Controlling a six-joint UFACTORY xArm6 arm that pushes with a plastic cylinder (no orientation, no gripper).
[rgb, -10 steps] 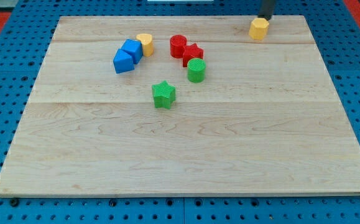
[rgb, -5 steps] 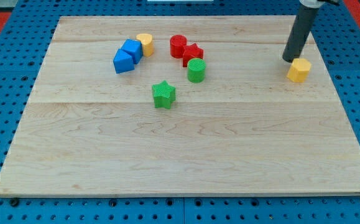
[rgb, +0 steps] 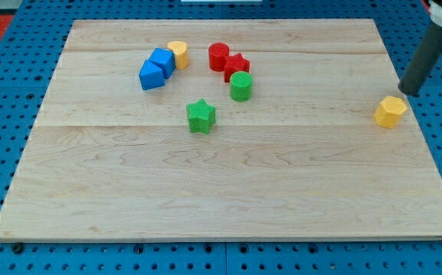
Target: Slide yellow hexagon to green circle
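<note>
The yellow hexagon (rgb: 390, 111) lies near the board's right edge, about mid-height in the view. The green circle (rgb: 241, 86) stands upright just right of centre, far to the hexagon's left. My tip (rgb: 406, 92) is at the end of the dark rod that comes down from the view's top right. It sits just above and to the right of the hexagon, close to it or touching it.
A red circle (rgb: 219, 56) and a red star (rgb: 237, 66) sit just above the green circle. A green star (rgb: 201, 116) lies below and left of it. Two blue blocks (rgb: 156, 68) and a second yellow block (rgb: 179, 53) cluster at the upper left.
The yellow hexagon has slid from the board's top right down and to the right, away from the green circle. My tip followed it down and right. The other blocks have not moved.
</note>
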